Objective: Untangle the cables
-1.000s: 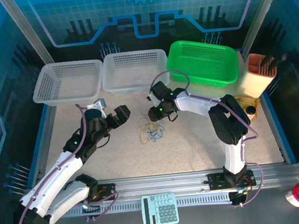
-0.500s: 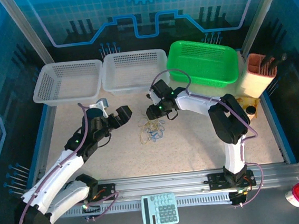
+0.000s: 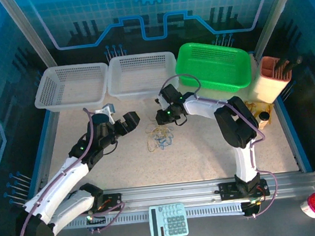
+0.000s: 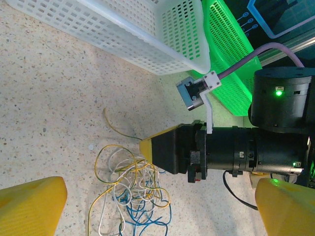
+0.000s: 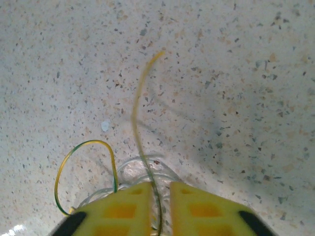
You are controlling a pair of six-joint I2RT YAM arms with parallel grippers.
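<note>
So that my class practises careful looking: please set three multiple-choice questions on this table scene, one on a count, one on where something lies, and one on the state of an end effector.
1. How many baskets stand at the far edge of the table?
A. two
B. three
C. four

2. Where do the cables lie?
A. in a basket
B. on the table, at the tip of the right end effector
C. hanging off the table's edge

3. How is the left end effector?
A. open, gripping nothing
B. shut on a cable
C. shut on a basket rim

Answers:
1 B, two white and one green stand in a row.
2 B, the tangle rests on the speckled top.
3 A, its wrist view shows the fingers wide apart.
</note>
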